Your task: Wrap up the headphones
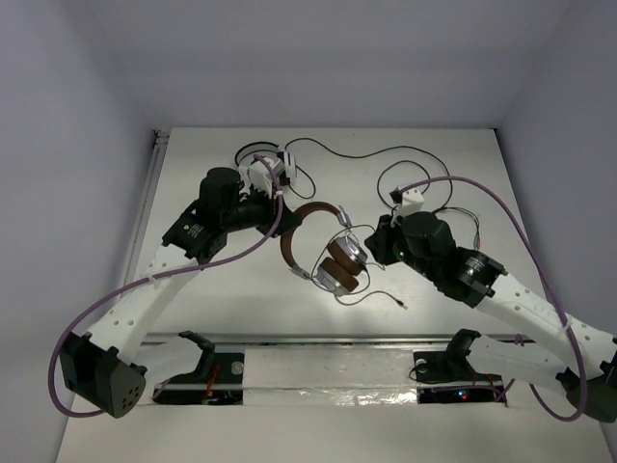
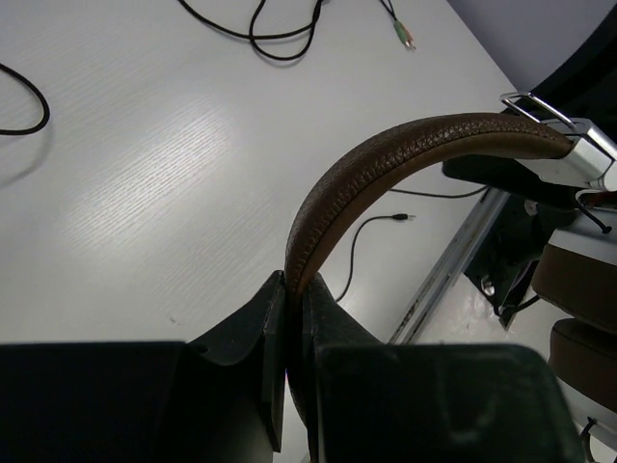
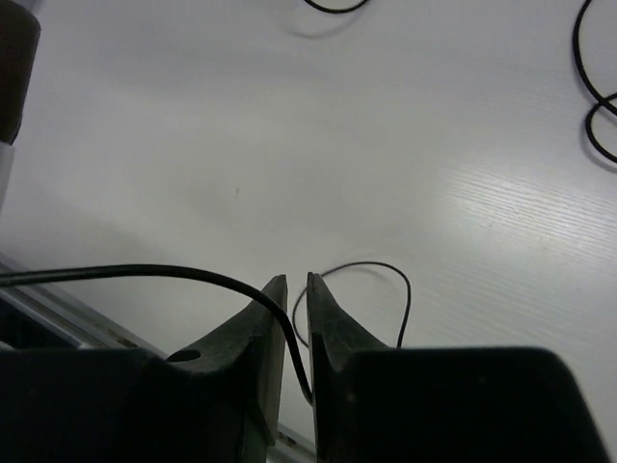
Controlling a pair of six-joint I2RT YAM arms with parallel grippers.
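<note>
Pinching brown stitched headband (image 2: 386,159) of headphones (image 1: 333,272), left tool (image 2: 289,289), silver-and-brown cups (image 1: 349,253), right tool (image 3: 297,285) slightly parted around thin cable (image 3: 145,273)

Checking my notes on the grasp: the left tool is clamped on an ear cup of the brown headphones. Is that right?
Not quite. The left tool is clamped on the brown headband of the headphones, not on an ear cup. The left wrist view shows the band pinched between its fingers.
</note>
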